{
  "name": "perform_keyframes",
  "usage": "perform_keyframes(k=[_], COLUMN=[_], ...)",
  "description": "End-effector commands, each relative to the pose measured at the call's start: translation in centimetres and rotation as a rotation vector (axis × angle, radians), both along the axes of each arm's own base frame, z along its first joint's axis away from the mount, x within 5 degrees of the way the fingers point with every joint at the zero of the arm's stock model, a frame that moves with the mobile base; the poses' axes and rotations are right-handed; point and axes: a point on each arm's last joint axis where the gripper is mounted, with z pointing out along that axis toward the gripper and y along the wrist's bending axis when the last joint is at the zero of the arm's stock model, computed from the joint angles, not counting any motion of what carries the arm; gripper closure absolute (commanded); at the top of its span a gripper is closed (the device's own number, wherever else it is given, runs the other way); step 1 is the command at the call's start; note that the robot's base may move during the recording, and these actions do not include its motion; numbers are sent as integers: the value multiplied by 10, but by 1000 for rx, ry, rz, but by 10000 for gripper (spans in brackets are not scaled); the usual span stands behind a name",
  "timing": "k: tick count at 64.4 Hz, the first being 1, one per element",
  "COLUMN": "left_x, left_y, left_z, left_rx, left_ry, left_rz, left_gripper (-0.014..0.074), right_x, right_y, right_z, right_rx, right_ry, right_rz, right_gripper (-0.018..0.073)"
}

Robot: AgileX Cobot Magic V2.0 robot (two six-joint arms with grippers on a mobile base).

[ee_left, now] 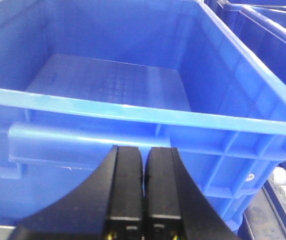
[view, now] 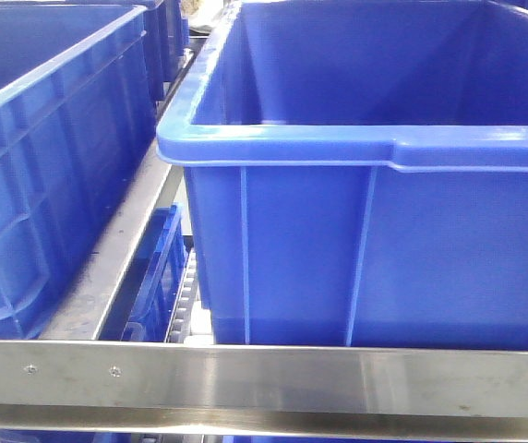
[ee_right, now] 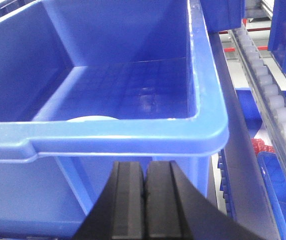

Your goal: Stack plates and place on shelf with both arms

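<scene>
Both black grippers, left [ee_left: 143, 167] and right [ee_right: 145, 172], are pinched closed, empty, before glossy ribbed blue plastic crates [view: 375, 231]; a pale plate rim [ee_right: 92, 118] peeks inside one.

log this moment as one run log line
left gripper: shut, empty, facing empty blue plastic crate | right gripper: shut, empty | pale round plate: edge visible in blue plastic bin | stacking: not started

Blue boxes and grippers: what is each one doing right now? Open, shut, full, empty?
Left gripper: shut, holding nothing.
Right gripper: shut, holding nothing.
Bin ahead of the left gripper: open-topped, nothing seen on its floor.
Bin ahead of the right gripper: open-topped, a pale plate peeks over the near rim.
</scene>
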Motion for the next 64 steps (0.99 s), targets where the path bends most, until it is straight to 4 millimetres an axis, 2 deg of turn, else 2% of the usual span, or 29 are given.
perform_keyframes(k=[1, 14, 64], left_x=[-2, -2, -2], left_y=[0, 0, 0], left_z=[9, 13, 13], left_rx=[-22, 23, 22], left_ry=[-108, -168, -168], left_rz=[-3, -5, -5], left_gripper=[510, 510, 510], right_x=[-1, -1, -1], right_y=[-1, -1, -1], right_z=[8, 8, 8], right_rx=[-2, -2, -2], right_ry=[-94, -94, -94], right_rz=[-7, -7, -7], right_gripper=[537, 537, 537])
